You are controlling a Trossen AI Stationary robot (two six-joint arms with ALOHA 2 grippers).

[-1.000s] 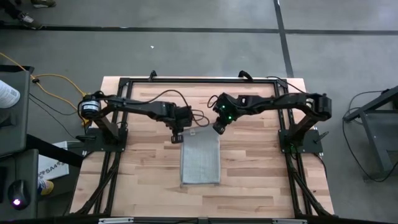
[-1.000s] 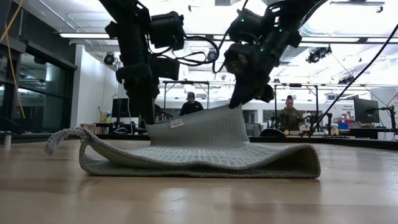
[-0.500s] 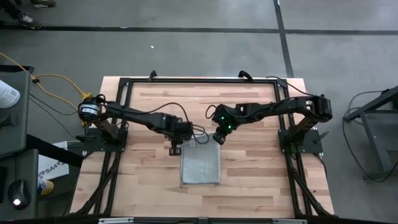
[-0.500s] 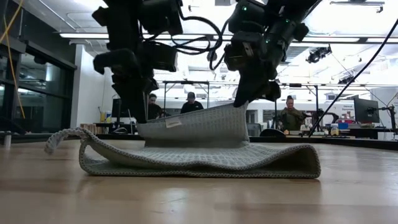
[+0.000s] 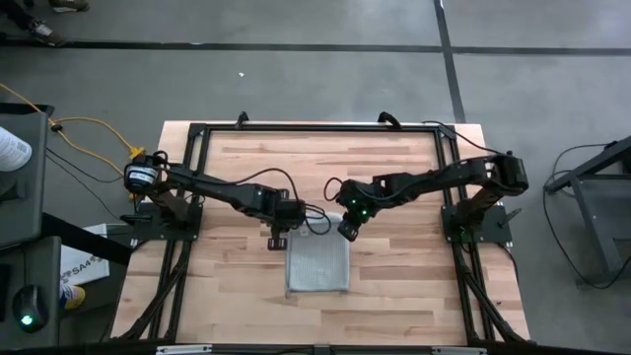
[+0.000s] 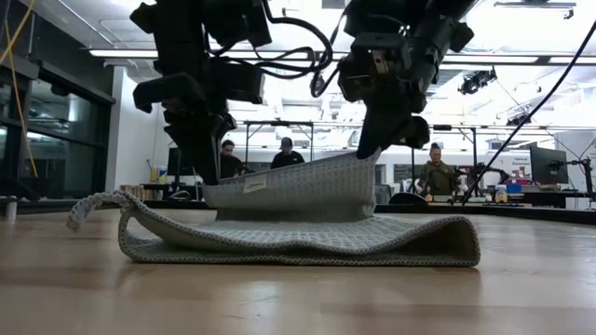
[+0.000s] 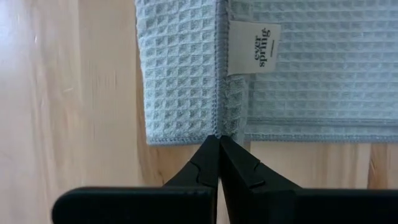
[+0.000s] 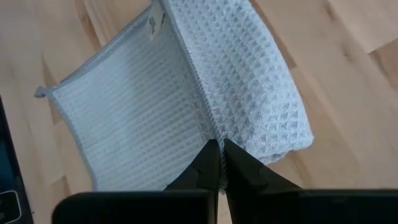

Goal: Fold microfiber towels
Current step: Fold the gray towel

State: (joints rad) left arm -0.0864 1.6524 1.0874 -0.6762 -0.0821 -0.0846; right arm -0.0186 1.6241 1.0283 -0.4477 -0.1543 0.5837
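You have the towel point(image 5: 317, 266) lying near the middle of the tabletop point(image 5: 394, 286), its lower layer flat on the wood and its far edge lifted above it; the left pincer point(image 5: 279, 237) is pressed together on the raised edge's left corner, and the right pincer point(image 5: 346, 233) is pressed together on its right corner; in the low view the lifted edge hangs as a taut band between the two pincers, with the white tag point(image 6: 252, 184) showing near its left end; below it the towel curves back on itself at the right, and its left end curls up off the tabletop; in the left wrist view the tag point(image 7: 252, 47) sits just beside the pinched hem; people point(image 6: 434, 172) stand in the room behind.
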